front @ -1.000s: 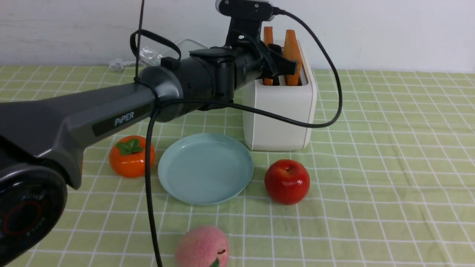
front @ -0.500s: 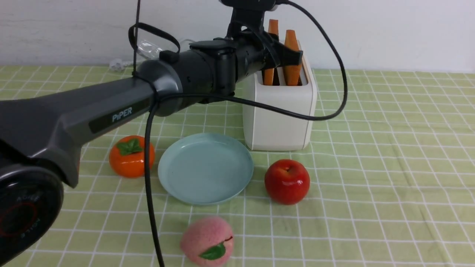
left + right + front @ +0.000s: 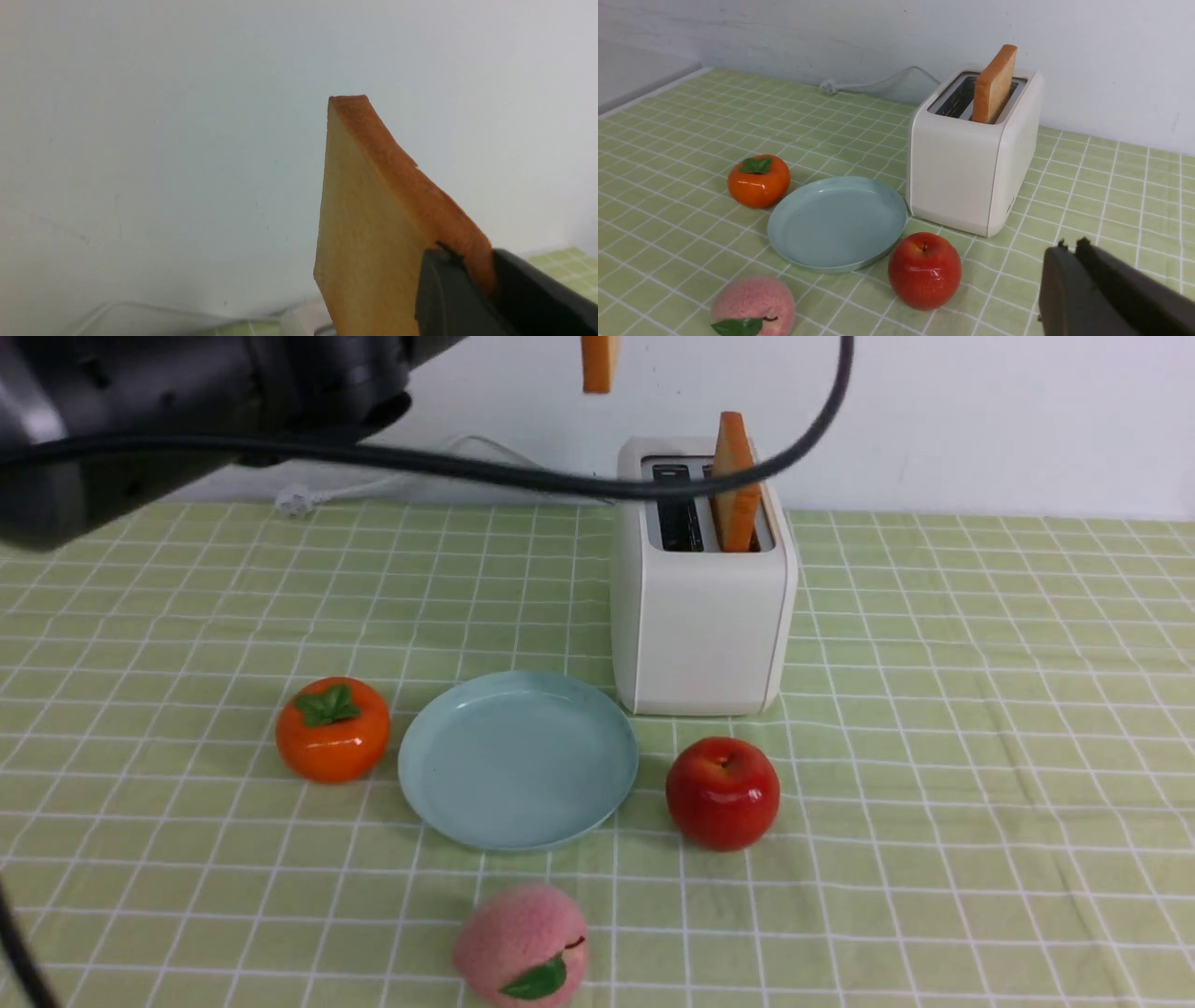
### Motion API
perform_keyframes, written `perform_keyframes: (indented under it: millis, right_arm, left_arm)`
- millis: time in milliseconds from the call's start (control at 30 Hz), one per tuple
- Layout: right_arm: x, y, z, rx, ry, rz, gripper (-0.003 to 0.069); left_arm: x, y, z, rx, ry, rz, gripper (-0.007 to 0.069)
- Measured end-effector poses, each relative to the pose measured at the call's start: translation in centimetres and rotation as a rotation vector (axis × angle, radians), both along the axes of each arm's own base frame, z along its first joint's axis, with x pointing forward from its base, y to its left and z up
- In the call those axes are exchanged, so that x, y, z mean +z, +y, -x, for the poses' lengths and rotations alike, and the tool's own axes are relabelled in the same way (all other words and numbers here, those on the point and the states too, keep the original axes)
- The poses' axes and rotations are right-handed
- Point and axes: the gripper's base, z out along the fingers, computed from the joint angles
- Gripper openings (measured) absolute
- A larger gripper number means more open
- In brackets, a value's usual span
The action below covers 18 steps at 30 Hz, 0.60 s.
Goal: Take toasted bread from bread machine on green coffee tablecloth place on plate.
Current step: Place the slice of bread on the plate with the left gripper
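My left gripper (image 3: 468,261) is shut on one slice of toasted bread (image 3: 369,224), clamping its crust edge. In the front view that slice (image 3: 597,364) hangs high above the table, left of the bread machine (image 3: 700,616); the gripper itself is above the picture's top edge. A second slice (image 3: 736,485) stands upright in the machine's right slot, and the left slot is empty. The pale blue-green plate (image 3: 518,761) lies bare on the green coffee tablecloth (image 3: 980,709), in front of the machine. My right gripper (image 3: 1071,245) is shut and holds nothing, high over the cloth to the right of the bread machine (image 3: 976,154).
An orange persimmon (image 3: 331,728) sits left of the plate, a red apple (image 3: 722,793) right of it, and a pink peach (image 3: 521,947) near the front edge. The left arm (image 3: 187,392) fills the top left, and its black cable (image 3: 560,481) sags across the toaster's top.
The left gripper closed on the slice in the left slot and lifted it out, up and to the left. The arm rose out of the picture's middle. The peach turned slightly.
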Motion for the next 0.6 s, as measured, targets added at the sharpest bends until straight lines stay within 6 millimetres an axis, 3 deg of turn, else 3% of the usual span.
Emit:
perform_keyframes:
  millis: [133,200,233,400,600]
  right_arm:
    - [0.1,0.1,0.0,0.005,0.001,-0.019,0.0032]
    - [0.1,0.1,0.0,0.008,0.002,-0.025,0.0032]
    - [0.1,0.2,0.1,0.017,0.007,-0.039,0.0030]
    - [-0.1,0.7,0.4,0.084,0.044,-0.052,-0.0004]
    - [-0.2,1.0,0.6,0.121,0.064,-0.065,-0.0006]
  left_arm:
    - [-3.3,1.6,3.8,-0.073,0.088,-0.040,0.0071]
    - [-4.9,2.1,4.6,-0.081,0.133,-0.050,0.0071]
    - [-6.8,2.3,5.2,-0.090,0.184,-0.063,0.0071]
    - [-12.3,3.3,4.8,-0.091,0.349,-0.077,0.0071]
    - [-14.8,5.7,2.1,-0.108,0.486,0.125,0.0071]
